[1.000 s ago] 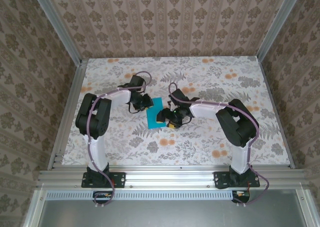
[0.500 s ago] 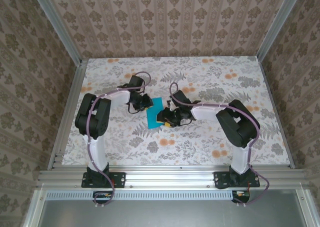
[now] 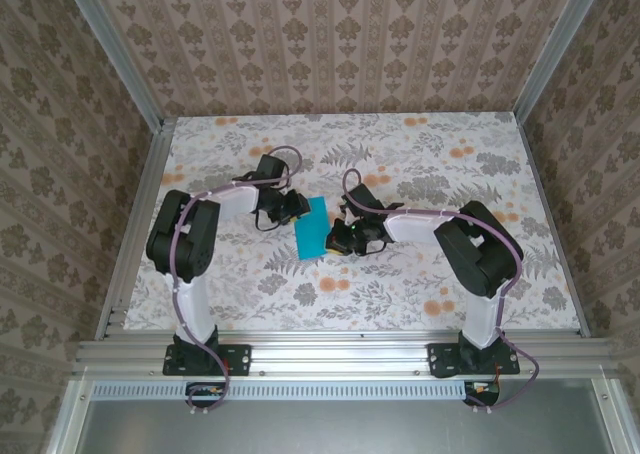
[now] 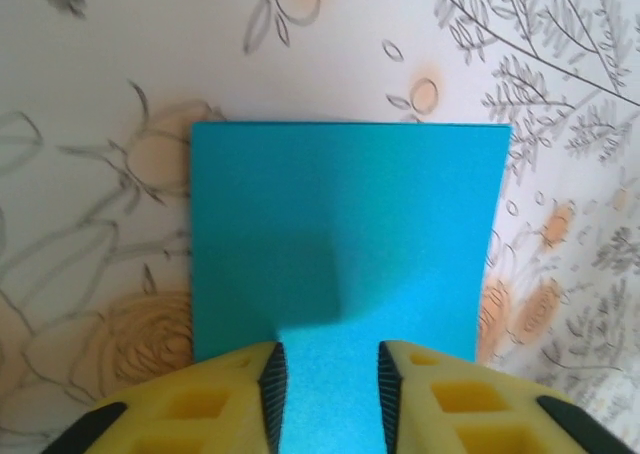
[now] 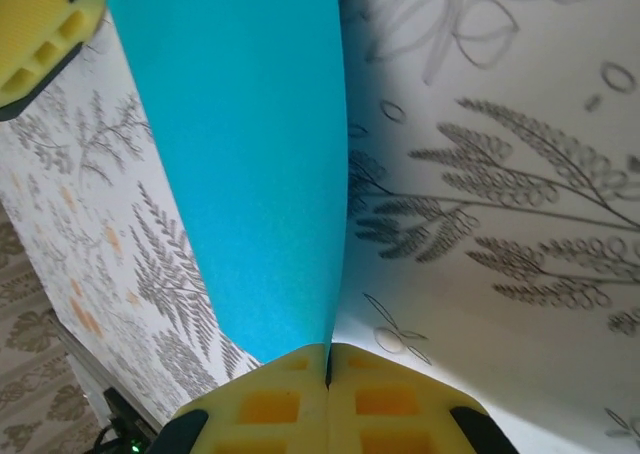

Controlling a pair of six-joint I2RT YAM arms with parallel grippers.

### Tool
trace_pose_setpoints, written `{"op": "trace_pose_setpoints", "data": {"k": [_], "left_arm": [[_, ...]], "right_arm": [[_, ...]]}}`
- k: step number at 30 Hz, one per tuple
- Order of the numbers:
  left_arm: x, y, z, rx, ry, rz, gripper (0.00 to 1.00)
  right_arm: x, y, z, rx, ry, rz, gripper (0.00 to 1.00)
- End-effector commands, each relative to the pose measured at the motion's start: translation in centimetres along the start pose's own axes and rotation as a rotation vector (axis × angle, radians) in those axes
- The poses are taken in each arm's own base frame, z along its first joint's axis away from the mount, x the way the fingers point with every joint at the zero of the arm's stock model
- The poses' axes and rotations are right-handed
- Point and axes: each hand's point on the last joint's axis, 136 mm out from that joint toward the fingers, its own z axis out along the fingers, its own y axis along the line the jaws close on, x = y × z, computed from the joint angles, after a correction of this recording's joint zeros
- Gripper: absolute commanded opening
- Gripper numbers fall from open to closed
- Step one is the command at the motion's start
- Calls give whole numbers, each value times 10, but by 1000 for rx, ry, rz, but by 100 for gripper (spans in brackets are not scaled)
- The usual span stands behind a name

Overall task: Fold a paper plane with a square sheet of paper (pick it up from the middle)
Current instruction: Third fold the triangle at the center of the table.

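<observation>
The paper (image 3: 312, 228) lies in the middle of the worktop (image 3: 430, 294), the right hand (image 5: 328, 359) is shut tight on one edge and the left hand (image 4: 330, 369) is open over the other side, so a hard pull could tear or crumple it.

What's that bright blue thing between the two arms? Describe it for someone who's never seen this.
Find the flower-printed table, then its middle, where the two arm tips meet. There is the sheet of paper, one edge pinched by the right gripper. It is plain bright cyan with straight edges, the one unpatterned thing among the leaf prints.
</observation>
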Motion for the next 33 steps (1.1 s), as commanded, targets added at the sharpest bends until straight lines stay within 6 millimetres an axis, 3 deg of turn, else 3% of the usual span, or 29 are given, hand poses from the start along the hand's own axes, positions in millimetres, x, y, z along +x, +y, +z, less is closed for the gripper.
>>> {"op": "trace_pose_setpoints", "data": {"k": [1, 4, 10, 17, 19, 24, 28, 33], "left_arm": [[3, -25, -14, 98, -7, 45, 39], [1, -28, -17, 103, -15, 72, 40], [11, -2, -3, 2, 22, 51, 34], [21, 22, 4, -91, 40, 50, 29], [23, 25, 7, -101, 45, 49, 29], [24, 25, 11, -95, 49, 40, 28], [23, 25, 12, -90, 47, 35, 27], [24, 26, 14, -94, 52, 30, 27]], "right_arm": [[19, -10, -11, 44, 75, -18, 0], [27, -14, -15, 58, 103, -32, 0], [25, -10, -18, 42, 88, -28, 0], [20, -9, -19, 20, 51, 11, 20], [19, -10, -22, 26, 33, 19, 21], [20, -12, -31, 44, 6, 23, 21], [20, -6, -28, 12, 18, 30, 12], [17, 12, -24, -35, 24, -2, 6]]}}
